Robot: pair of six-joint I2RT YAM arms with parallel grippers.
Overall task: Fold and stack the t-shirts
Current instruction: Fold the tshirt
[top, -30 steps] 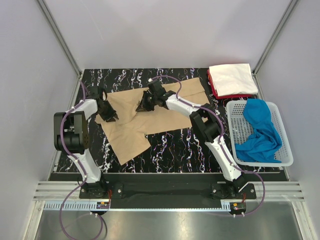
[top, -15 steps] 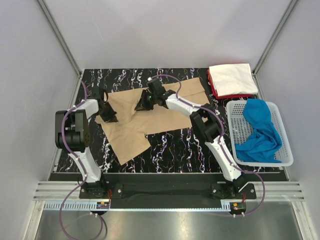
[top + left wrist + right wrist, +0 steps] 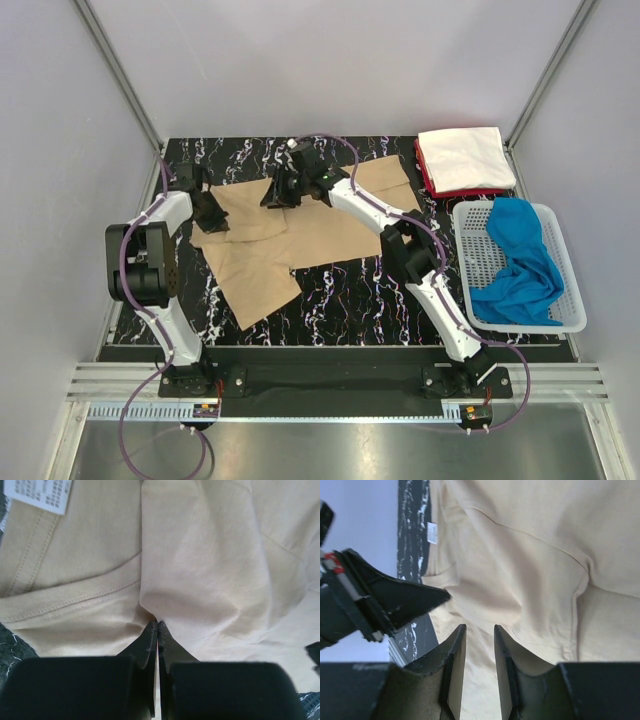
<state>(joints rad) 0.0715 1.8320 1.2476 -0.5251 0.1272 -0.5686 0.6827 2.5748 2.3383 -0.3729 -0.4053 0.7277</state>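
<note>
The tan t-shirt (image 3: pixel 300 235) lies spread on the black marbled table (image 3: pixel 350 290), with its upper left part rumpled. My left gripper (image 3: pixel 213 215) is at the shirt's left edge and is shut on a pinch of tan cloth (image 3: pixel 157 625) beside the collar seam. My right gripper (image 3: pixel 270 197) hovers over the shirt's upper middle with its jaws a little apart (image 3: pixel 478 630) and tan cloth showing between them. The left gripper also shows in the right wrist view (image 3: pixel 395 600). The folded white t-shirt (image 3: pixel 462 155) lies on the red one (image 3: pixel 430 187) at the far right. The blue t-shirt (image 3: pixel 520 260) lies crumpled in the basket.
The white mesh basket (image 3: pixel 570 270) stands at the right edge of the table. The shirt's white label (image 3: pixel 40 495) shows near the collar. Grey walls and metal frame posts close the table in at the left, back and right.
Both grippers have moved toward the far side. The left one left the shirt's left edge where it was, and the right one shifted left and further back over the shirt.
</note>
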